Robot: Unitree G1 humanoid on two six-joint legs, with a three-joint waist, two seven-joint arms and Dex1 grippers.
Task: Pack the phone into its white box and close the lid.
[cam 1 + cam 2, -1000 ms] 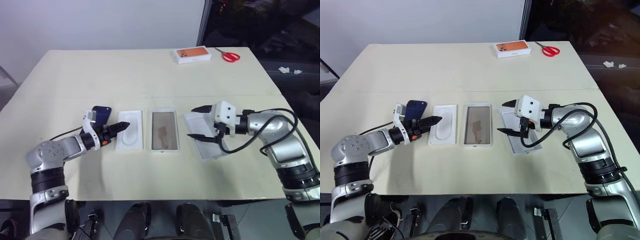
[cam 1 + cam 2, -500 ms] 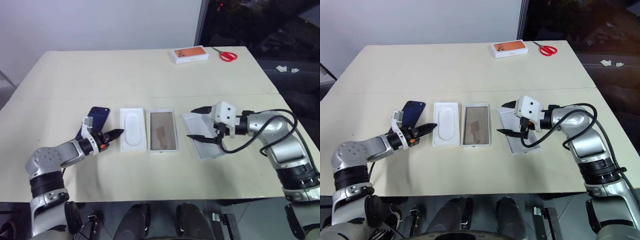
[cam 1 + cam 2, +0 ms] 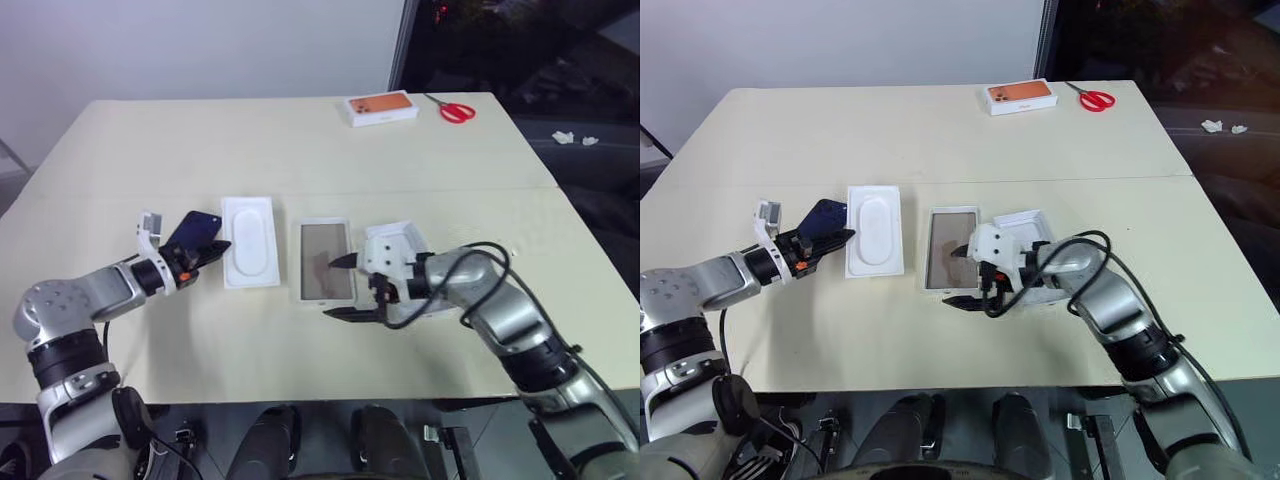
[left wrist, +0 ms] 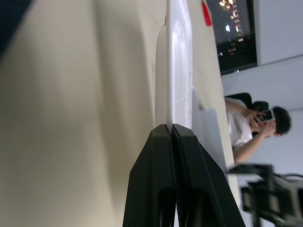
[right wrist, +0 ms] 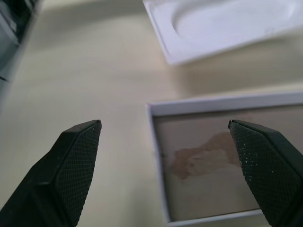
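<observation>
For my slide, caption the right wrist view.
Open right gripper poised over the empty white box, beside the white insert.

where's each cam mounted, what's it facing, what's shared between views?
Left eye, right eye: on the head, looking forward and down at the table; both arms show, left gripper by the phone, right gripper open at the white box.
Left wrist: along its shut fingers, edge-on at the white insert; a person sits beyond.
Right wrist: between its open fingers, down on the box and insert.
Shared: insert and box appear in head and right wrist views.
</observation>
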